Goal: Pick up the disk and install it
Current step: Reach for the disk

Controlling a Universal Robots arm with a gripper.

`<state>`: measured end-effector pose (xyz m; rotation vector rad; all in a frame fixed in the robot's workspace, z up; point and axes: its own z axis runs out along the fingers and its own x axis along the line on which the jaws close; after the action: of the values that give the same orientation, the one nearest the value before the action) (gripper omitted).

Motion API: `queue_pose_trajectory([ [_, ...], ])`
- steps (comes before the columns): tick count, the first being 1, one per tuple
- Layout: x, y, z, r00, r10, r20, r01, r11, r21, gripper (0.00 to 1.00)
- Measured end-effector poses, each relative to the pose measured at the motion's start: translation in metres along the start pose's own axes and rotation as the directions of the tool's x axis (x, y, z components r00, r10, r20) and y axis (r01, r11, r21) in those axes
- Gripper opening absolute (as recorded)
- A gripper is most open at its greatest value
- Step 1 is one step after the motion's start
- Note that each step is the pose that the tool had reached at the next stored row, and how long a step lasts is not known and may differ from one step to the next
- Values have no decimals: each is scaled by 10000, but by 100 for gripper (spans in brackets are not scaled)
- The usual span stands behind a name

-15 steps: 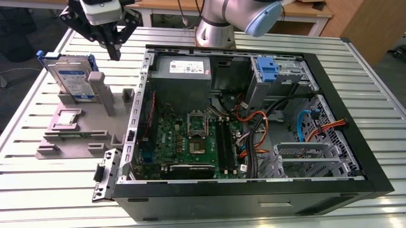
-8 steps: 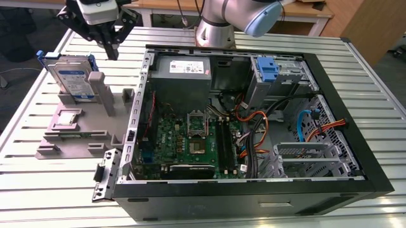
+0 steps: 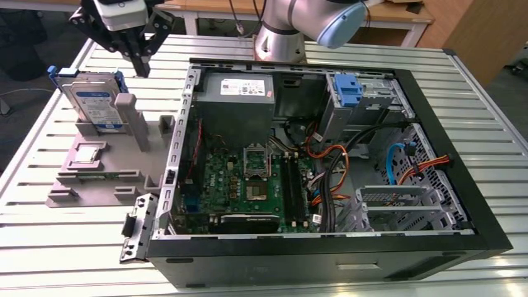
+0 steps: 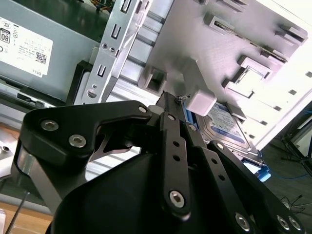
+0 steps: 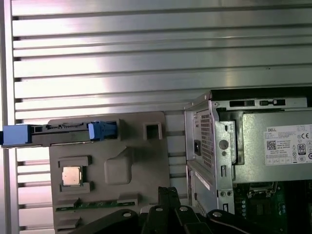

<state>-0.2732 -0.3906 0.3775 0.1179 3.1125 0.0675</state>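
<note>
**Item 1, disk** (image 3: 93, 102): flat rect. silver slab with a white-and-blue label, framed by a blue plastic carrier. It is stood on edge in a slot of the grey fixture (image 3: 99, 176), outside the case and at the exterior view's left. It is seen edge-on in the first wrist view (image 5: 58, 131) and label-side in the second wrist view (image 4: 226, 124). A grey upright post (image 3: 128, 117) is set just in front of it.

**Item 2, gripper** (image 3: 142, 67): black bolted linkages. Fingers are clenched tip to tip w/ nothing between them. It is held above the disk's upper corner, near but apart.

**Item 3, fixture:** matte grey moulded plate w/ recesses. A square chip (image 3: 86, 154) is seated in one.

**Item 4, table** (image 3: 74, 247): ribbed aluminium slats.

**Item 5, PC case** (image 3: 462, 204): black, side open. A green motherboard (image 3: 247, 179), grey PSU box (image 3: 239, 102), orange cables (image 3: 334, 161) and blue ribbed tab (image 3: 350, 91) are inside.
</note>
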Motion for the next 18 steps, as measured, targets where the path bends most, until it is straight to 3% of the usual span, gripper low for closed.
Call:
queue_pose_trajectory([
  [18,153,90,32,10000,1,0,-1,10000,-1,10],
])
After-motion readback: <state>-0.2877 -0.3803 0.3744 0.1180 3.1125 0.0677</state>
